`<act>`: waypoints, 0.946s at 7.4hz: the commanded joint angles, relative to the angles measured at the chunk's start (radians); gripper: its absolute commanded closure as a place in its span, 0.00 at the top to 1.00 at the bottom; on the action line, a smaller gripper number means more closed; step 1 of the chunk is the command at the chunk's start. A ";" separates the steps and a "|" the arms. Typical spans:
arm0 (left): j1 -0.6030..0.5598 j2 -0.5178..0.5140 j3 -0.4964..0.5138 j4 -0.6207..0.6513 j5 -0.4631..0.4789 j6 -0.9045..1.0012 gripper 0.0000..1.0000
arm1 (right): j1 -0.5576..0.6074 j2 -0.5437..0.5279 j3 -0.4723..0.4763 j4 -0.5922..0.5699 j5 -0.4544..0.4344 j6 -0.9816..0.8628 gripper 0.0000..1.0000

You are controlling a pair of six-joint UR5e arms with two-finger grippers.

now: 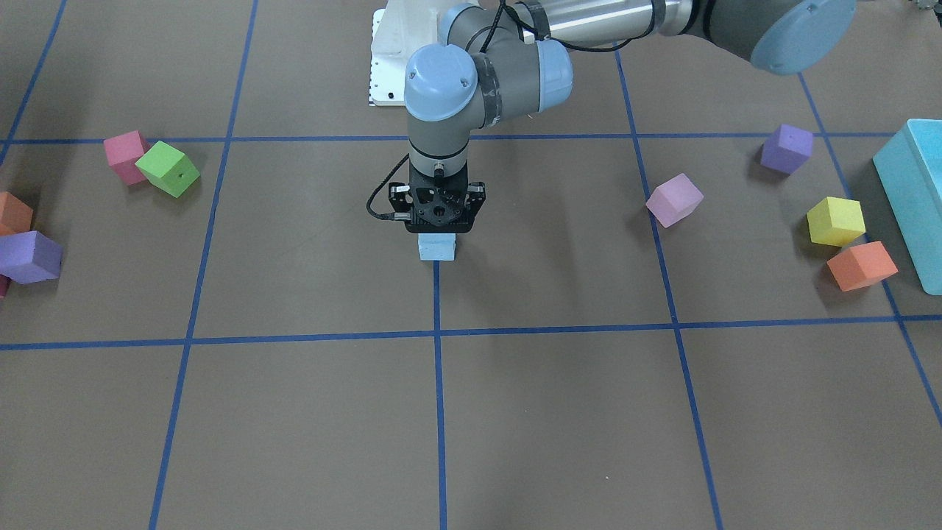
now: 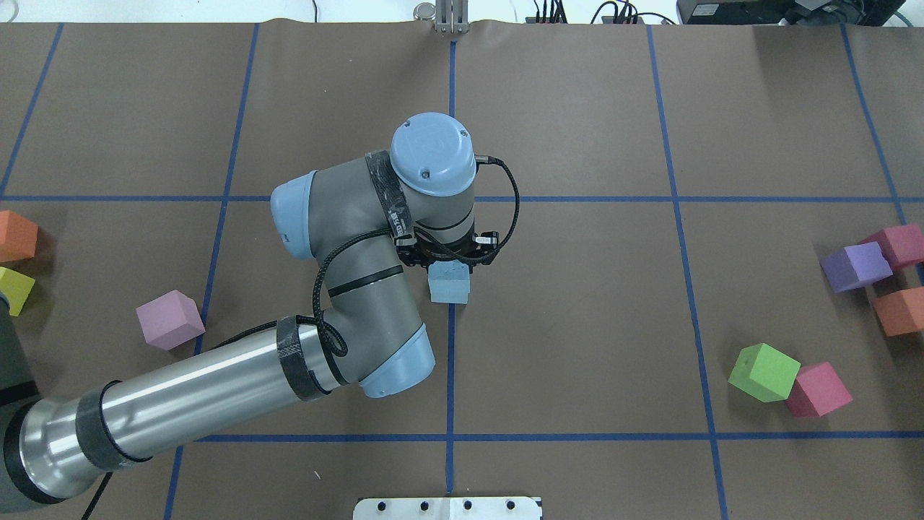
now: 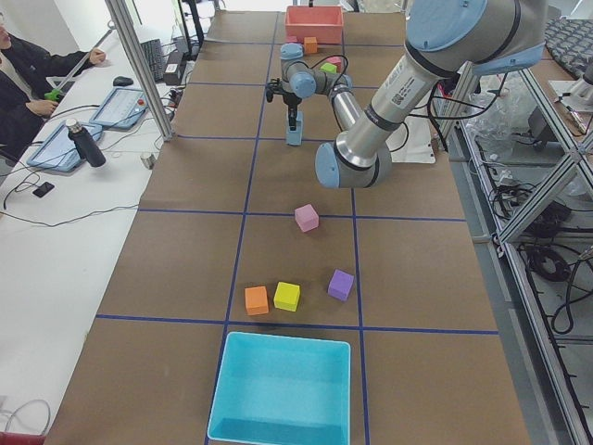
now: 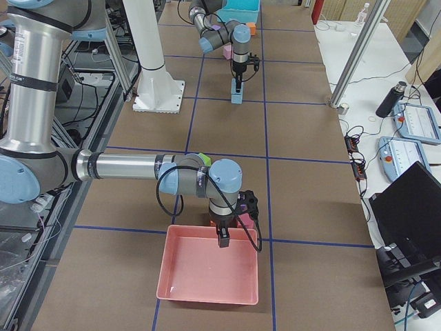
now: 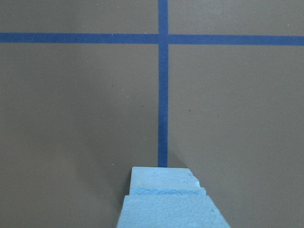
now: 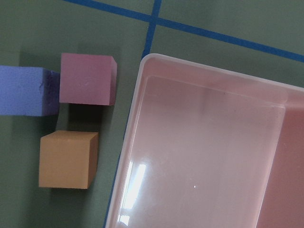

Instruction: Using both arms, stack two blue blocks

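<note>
My left gripper (image 2: 449,258) stands straight down over the table's middle. It is opening around a pale blue block (image 2: 449,283) on the centre tape line. In the left wrist view this block (image 5: 171,211) fills the bottom edge. The edge of a second blue block (image 5: 161,179) shows just under it, so the two sit one on the other. The front view shows only one blue face (image 1: 437,247) below the gripper (image 1: 438,227). My right gripper (image 4: 224,241) hangs over a pink tray (image 4: 207,298). I cannot tell whether it is open or shut.
The right wrist view shows the tray's rim (image 6: 213,81) beside a red-pink cube (image 6: 88,78), a purple cube (image 6: 23,90) and an orange cube (image 6: 66,159). A lilac cube (image 2: 170,319) lies on the left and green (image 2: 764,372) and red (image 2: 818,390) cubes on the right. A teal box (image 1: 916,199) stands at one end.
</note>
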 commanded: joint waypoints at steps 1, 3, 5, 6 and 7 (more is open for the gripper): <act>0.000 0.005 -0.006 0.001 0.000 0.000 0.97 | 0.000 0.001 0.000 0.000 0.000 0.000 1.00; -0.002 0.005 -0.032 0.003 -0.001 0.000 0.97 | 0.000 0.001 0.000 0.000 0.002 0.001 1.00; -0.028 0.019 -0.175 0.021 -0.003 -0.002 0.98 | 0.000 -0.001 0.001 0.000 0.002 0.000 1.00; -0.058 0.051 -0.248 0.041 -0.006 0.000 0.98 | 0.000 -0.001 0.000 0.000 0.003 0.000 1.00; -0.103 0.095 -0.298 0.067 -0.011 0.012 0.98 | 0.000 -0.001 0.000 0.000 0.003 0.000 1.00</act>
